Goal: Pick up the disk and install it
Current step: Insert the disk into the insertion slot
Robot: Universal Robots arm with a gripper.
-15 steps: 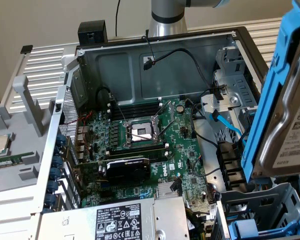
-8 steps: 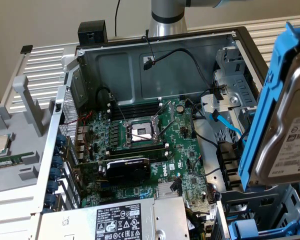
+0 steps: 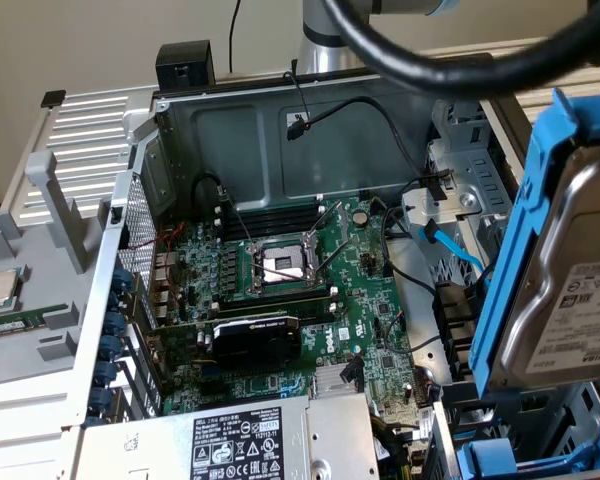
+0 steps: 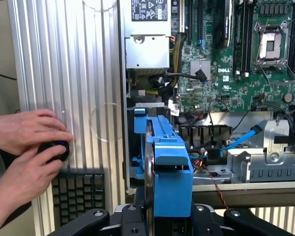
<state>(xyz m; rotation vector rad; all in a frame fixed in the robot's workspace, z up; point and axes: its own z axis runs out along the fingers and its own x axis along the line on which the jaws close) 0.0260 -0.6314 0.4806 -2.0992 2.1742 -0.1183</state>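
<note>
The disk (image 3: 572, 285) is a silver hard drive with a white label, clipped in a blue plastic frame (image 3: 525, 215). It hangs tilted, standing on edge, above the open computer case at the exterior view's right. In the wrist view the disk's blue frame (image 4: 171, 172) shows edge-on, and my gripper (image 4: 169, 219) is shut on it, with a black finger (image 4: 96, 219) on either side. Beneath it lies the case's drive bay with a blue rail (image 4: 140, 120).
The open case holds a green motherboard (image 3: 365, 260) with an empty processor socket (image 3: 283, 264), a black graphics card (image 3: 255, 338) and a grey power supply (image 3: 250, 440). Loose black and blue cables (image 3: 445, 250) run near the bay. A person's hands (image 4: 24, 135) rest beside a keyboard (image 4: 78, 191).
</note>
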